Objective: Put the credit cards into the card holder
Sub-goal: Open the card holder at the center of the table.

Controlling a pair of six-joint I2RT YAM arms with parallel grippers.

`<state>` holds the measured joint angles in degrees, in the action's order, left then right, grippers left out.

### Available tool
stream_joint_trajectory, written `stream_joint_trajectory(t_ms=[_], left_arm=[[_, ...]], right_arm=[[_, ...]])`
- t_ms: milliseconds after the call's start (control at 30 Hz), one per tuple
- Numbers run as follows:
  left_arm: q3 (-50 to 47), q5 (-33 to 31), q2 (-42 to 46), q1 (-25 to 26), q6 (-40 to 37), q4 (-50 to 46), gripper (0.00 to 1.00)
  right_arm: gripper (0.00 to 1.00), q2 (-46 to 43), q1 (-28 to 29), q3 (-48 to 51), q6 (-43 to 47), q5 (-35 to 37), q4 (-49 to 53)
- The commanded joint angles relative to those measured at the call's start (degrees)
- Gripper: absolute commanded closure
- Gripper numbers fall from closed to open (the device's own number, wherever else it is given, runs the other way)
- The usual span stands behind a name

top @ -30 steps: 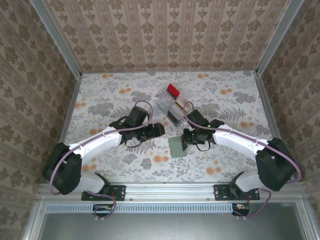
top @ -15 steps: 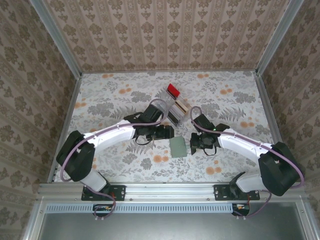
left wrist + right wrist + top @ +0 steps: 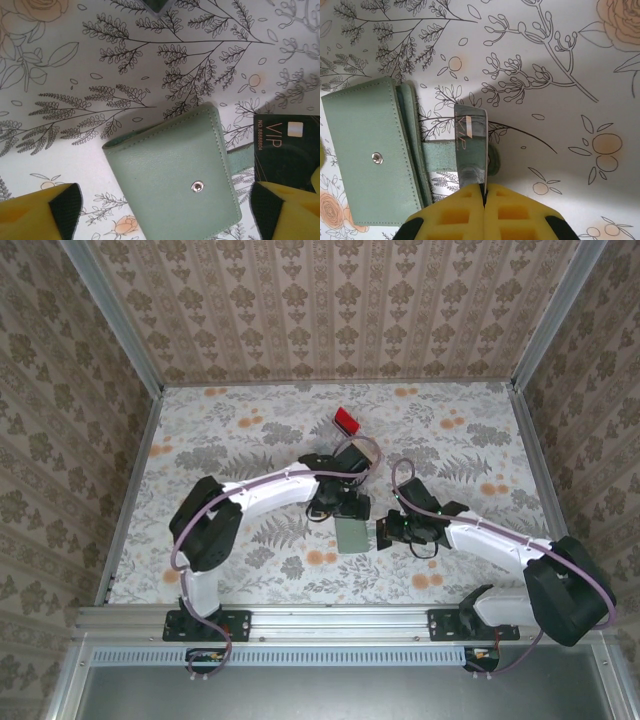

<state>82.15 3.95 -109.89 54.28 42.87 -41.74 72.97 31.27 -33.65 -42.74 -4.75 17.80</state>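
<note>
The card holder (image 3: 353, 536), a sage green wallet folded shut with a metal snap, lies flat on the flowered table. My left gripper (image 3: 345, 510) hovers over its far edge, open. Its yellow fingers (image 3: 40, 212) stand either side of the card holder (image 3: 175, 170) without touching it. My right gripper (image 3: 484, 192) is shut on a dark VIP credit card (image 3: 470, 145), held edge-up just right of the card holder (image 3: 370, 155), over its strap tab. The same card (image 3: 285, 150) appears at the right of the left wrist view. My right gripper (image 3: 383, 532) sits beside the wallet's right edge.
A clear tray with a red end piece (image 3: 347, 421) stands behind the wallet, mostly covered by my left arm. The walled table (image 3: 220, 430) has open floral surface to the left and far right. The two arms nearly meet over the wallet.
My left arm has swung right from the table's middle to hover over the wallet, and its jaws have widened. My right gripper has shifted slightly right and nearer with the card.
</note>
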Motion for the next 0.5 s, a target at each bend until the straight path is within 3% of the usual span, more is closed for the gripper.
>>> stream_joint_trajectory(t_ms=[0, 467], left_arm=[[3.78, -2.33, -3.26, 0.68, 1.73, -6.10, 0.02], [10.56, -4.69, -11.51, 2.09, 4.28, -11.72, 0.00]], right_arm=[[0.98, 0.37, 0.03, 3.33, -1.82, -1.21, 0.82], [0.98, 0.78, -0.33, 5.08, -1.03, -1.50, -0.21]])
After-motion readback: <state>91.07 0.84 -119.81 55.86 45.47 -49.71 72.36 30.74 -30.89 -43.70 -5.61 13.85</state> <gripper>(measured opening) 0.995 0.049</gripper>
